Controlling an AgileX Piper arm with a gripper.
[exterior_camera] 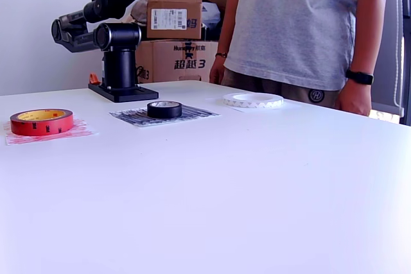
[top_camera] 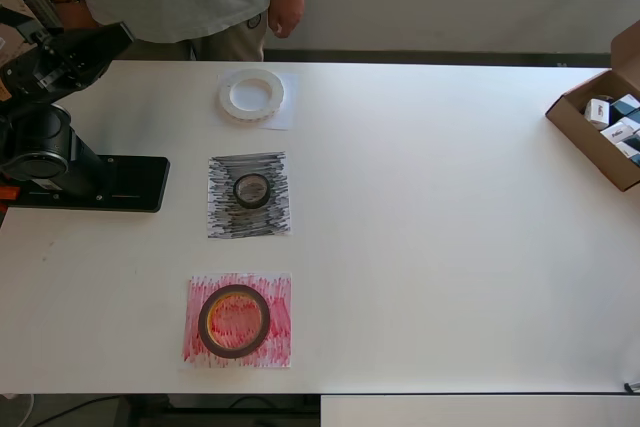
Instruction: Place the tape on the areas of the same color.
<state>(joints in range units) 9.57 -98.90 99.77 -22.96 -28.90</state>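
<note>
Three tape rolls are seated on matching sheets.

In the exterior view, the red roll (exterior_camera: 42,122) with yellowish core is found on the red sheet (exterior_camera: 77,132), the black roll (exterior_camera: 164,109) on the black sheet (exterior_camera: 192,114), the white ring (exterior_camera: 253,100) on the white sheet (top_camera: 282,115). "3" is printed on a rear carton (exterior_camera: 176,61). The gripper's opening cannot be determined.
</note>
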